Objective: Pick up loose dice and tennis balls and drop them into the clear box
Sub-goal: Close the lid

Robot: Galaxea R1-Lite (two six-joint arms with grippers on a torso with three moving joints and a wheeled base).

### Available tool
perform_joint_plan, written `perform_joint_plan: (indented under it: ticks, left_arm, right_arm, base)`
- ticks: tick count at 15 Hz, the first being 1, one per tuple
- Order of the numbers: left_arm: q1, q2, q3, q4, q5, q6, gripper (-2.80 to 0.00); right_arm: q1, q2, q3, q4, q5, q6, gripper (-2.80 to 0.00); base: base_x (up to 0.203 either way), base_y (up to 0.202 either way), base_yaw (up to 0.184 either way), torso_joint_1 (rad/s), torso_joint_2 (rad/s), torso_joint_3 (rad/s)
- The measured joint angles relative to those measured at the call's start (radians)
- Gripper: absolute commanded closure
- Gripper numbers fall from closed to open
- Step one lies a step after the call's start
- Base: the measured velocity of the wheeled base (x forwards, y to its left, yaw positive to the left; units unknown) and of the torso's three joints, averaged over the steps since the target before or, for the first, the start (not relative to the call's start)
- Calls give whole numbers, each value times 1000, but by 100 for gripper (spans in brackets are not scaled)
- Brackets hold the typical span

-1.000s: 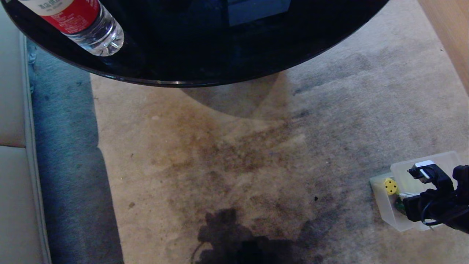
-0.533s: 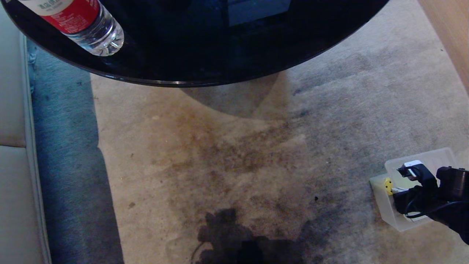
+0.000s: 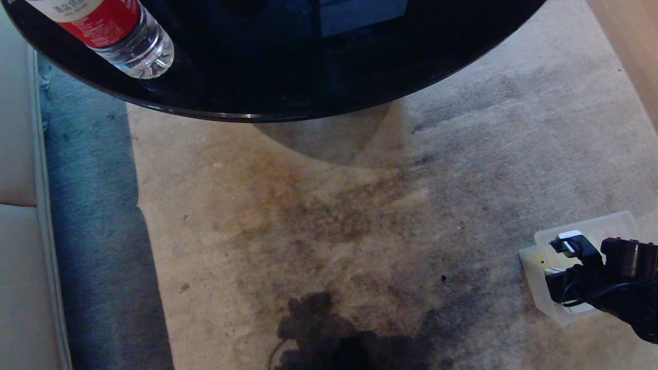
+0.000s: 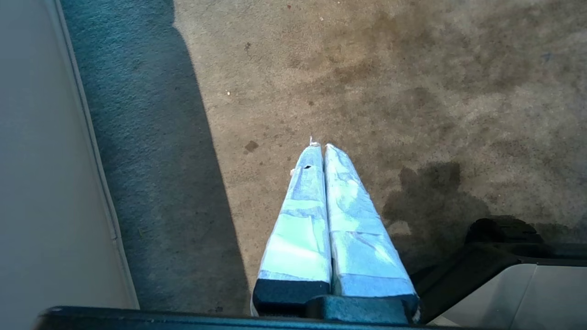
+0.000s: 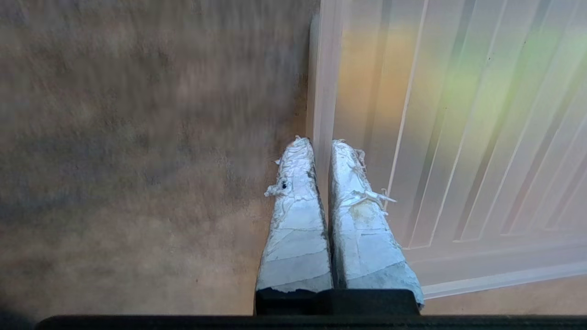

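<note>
Right gripper (image 5: 321, 146) is over the clear box (image 3: 534, 295) on the carpet, fingers pinched together on the ribbed lid's (image 5: 458, 137) edge. Colours glow through it, dice or balls probably. Next, I'd guess: lower that lid onto the box and let go. Left gripper (image 4: 319, 147) hangs closed, empty.

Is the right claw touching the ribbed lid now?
Touching. In the right wrist view the rim of the lid runs in between the two sides of the right claw, which is shut on it with no gap.
</note>
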Motion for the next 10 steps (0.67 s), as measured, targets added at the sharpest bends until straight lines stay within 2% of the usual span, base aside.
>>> perform_joint_plan:
  ticks: [10]
  left_arm:
    - [0, 0, 0, 0, 0, 0, 0]
  right_arm:
    - [-35, 18, 43, 8, 28, 2, 0]
  base:
    - [0, 0, 0, 0, 0, 0]
